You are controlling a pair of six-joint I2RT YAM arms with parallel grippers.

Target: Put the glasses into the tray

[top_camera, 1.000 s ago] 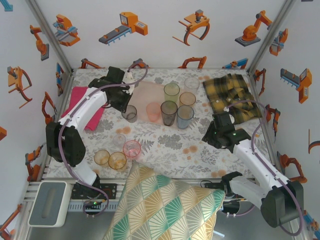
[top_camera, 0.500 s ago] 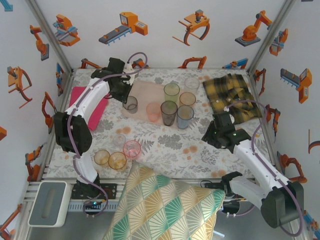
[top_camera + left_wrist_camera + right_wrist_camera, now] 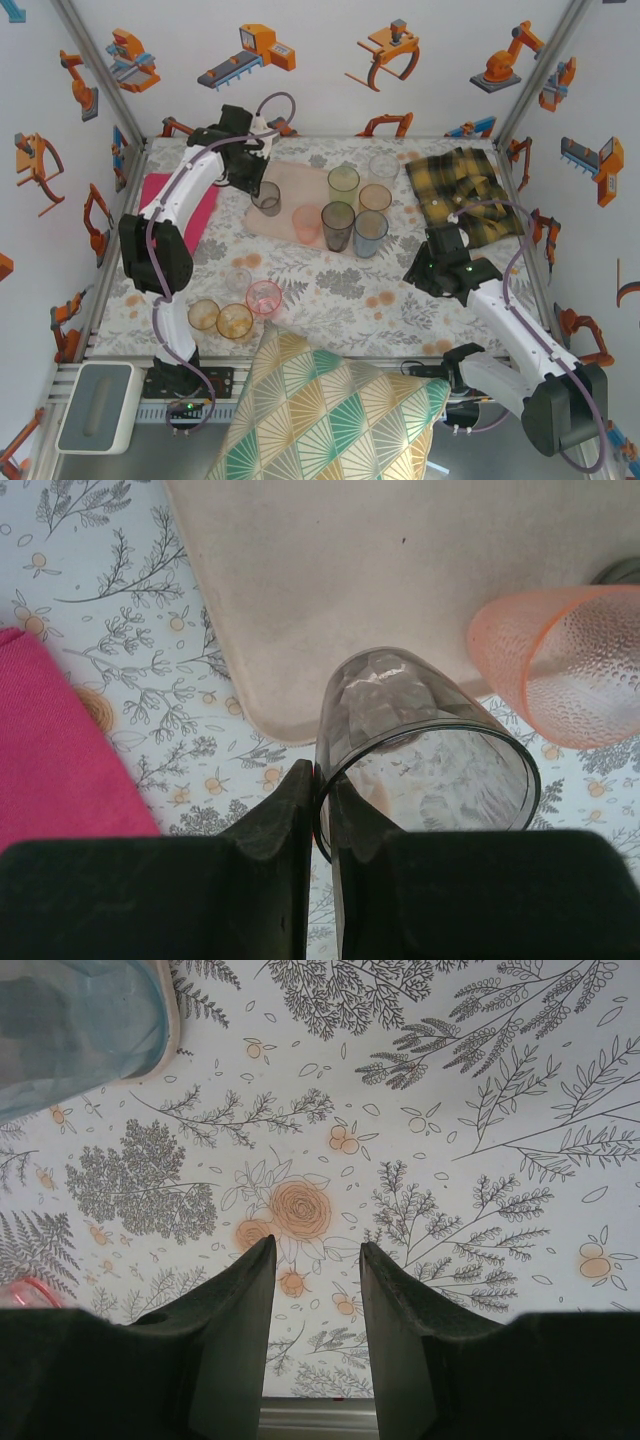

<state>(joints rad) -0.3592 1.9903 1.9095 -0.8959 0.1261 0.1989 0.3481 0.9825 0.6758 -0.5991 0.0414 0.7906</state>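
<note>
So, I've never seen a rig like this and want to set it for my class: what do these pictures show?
Two robot arms, left and right, are bolted at the near edge of a flowered table. One picture looks down from above and behind them; the other two come from a camera on each wrist. On the table lie a pale tray carrying several plastic glasses, four more glasses off it, a magenta cloth and a plaid cloth. The left fingers, the dark shapes low in their picture, pinch the rim of a smoky grey glass at the tray's corner. The right fingers stand apart over bare table, holding nothing.
</note>
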